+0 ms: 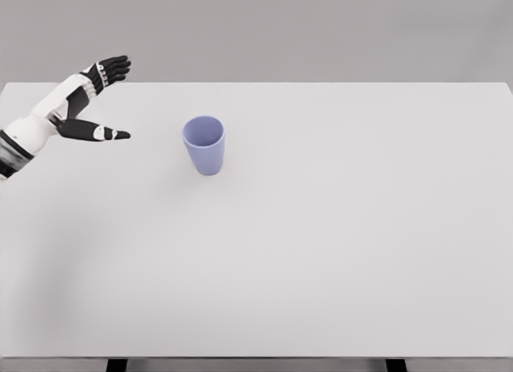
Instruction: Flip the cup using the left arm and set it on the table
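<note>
On a wide white table (pixel 337 252), seen from the robot's head camera, a single pale blue cup (pixel 203 144) was shown standing with its open mouth upward. It was placed left of the table's middle, toward ten o'clock from the centre of the picture, and a faint shadow was cast around its base. At nine o'clock from the cup, and well apart from it, the left hand (pixel 94 99) was held above the table's far left corner, its white arm entering from the left edge. The hand was spread wide and empty: the dark fingers (pixel 112 67) were stretched toward two o'clock, while the thumb (pixel 103 132) was pointed toward three o'clock, straight at the cup (nothing was gripped between them). A plain grey wall (pixel 321 31) was seen beyond the table's far edge. Two dark table legs (pixel 117 364) were glimpsed at the bottom edge.
</note>
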